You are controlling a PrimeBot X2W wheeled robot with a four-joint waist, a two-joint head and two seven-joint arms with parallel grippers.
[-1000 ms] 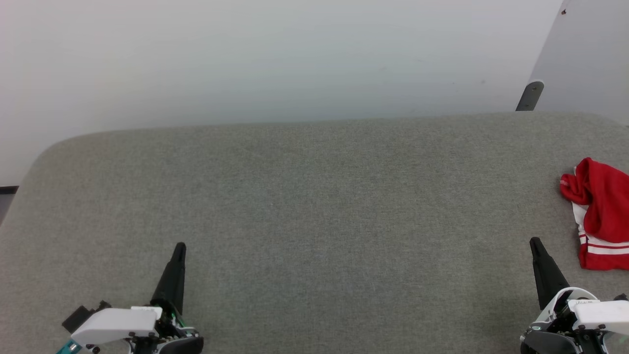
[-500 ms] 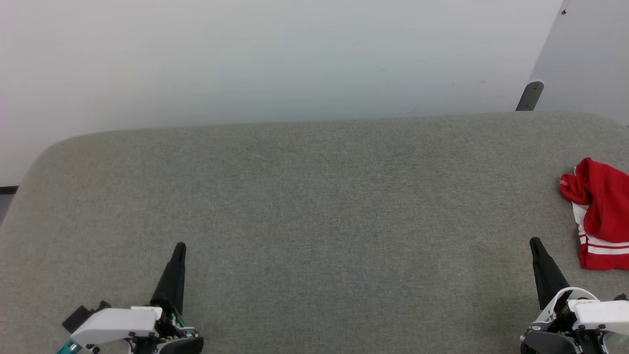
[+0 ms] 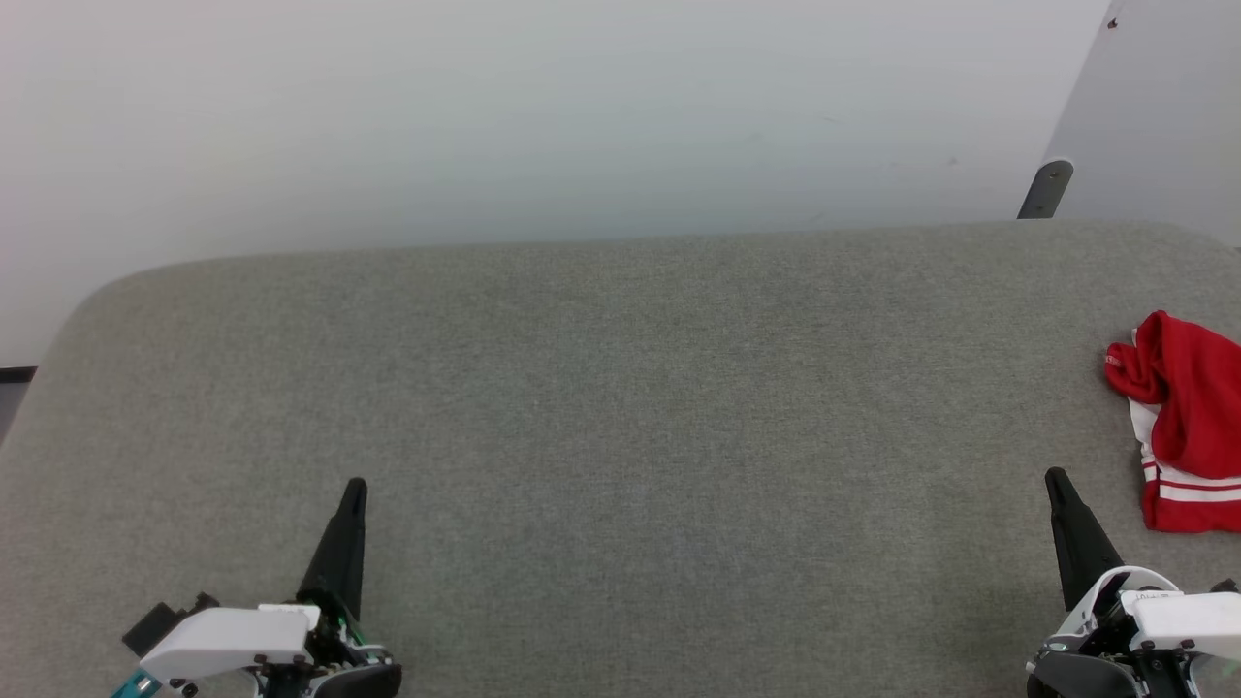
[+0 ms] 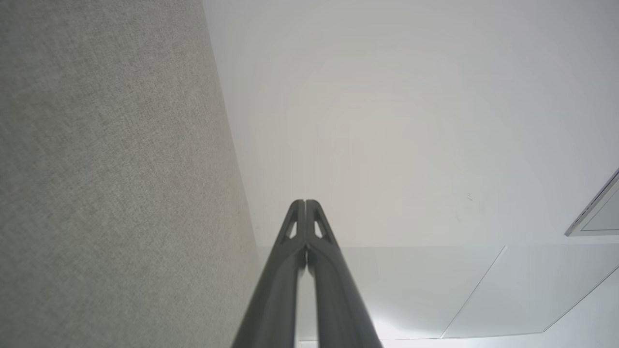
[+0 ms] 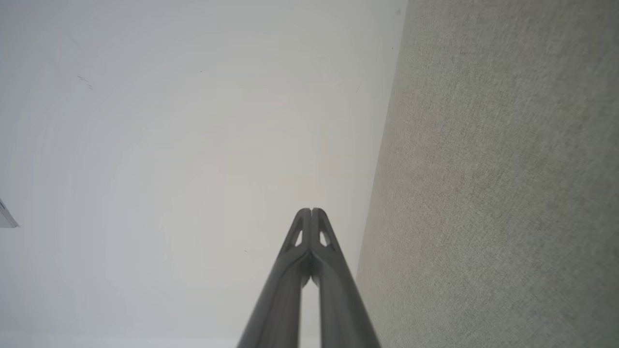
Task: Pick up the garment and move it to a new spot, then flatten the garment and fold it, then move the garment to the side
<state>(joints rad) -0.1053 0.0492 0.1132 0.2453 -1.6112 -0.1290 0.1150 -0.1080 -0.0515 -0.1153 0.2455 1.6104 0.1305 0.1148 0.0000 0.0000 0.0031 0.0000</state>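
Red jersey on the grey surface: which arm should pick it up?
Right. The red jersey lies crumpled at the right edge, close beside the right gripper; the left gripper sits far across the grey surface. Both jaws are shut, so open first.

matt grey woven table cover [image 3: 620,407], red cloth garment [image 3: 1188,427]

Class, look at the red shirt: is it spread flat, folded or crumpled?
Crumpled. The shirt lies bunched near the table's right side, red cloth rumpled over striped trim; part runs out of view.
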